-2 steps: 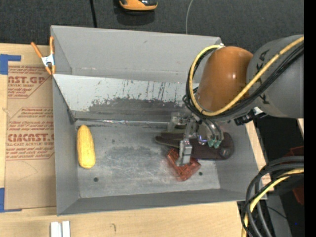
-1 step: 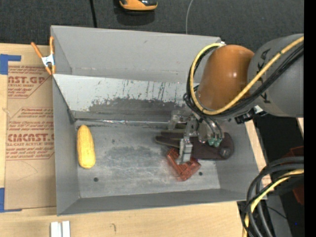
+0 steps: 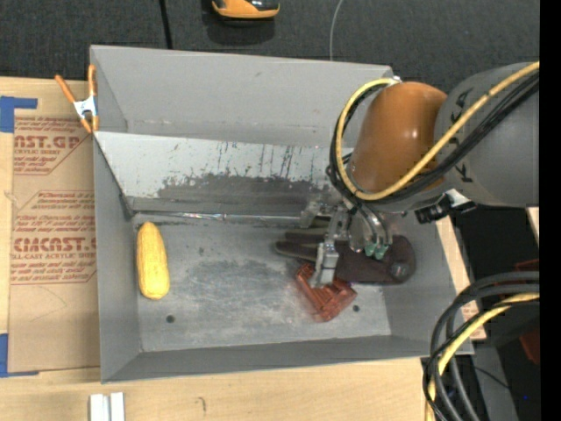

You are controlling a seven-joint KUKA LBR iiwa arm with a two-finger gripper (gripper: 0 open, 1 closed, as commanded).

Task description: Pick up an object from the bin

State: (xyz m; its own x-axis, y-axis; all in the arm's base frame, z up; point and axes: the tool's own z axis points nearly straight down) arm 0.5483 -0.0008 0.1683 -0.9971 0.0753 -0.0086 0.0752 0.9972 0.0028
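You are seeing the claw (image 3: 328,263) hanging over the upper-left end of the red-brown ridged block (image 3: 328,298) lying lower right in the grey metal bin (image 3: 219,143), its length slanting down-right; whether the claw is apart or together, you cannot tell.

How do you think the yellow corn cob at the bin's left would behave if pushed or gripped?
The corn cob looks long and rounded, so it would probably roll if pushed sideways. It lies apart on the flat floor of the bin, so little would stop it. Its curved sides might slip when gripped.
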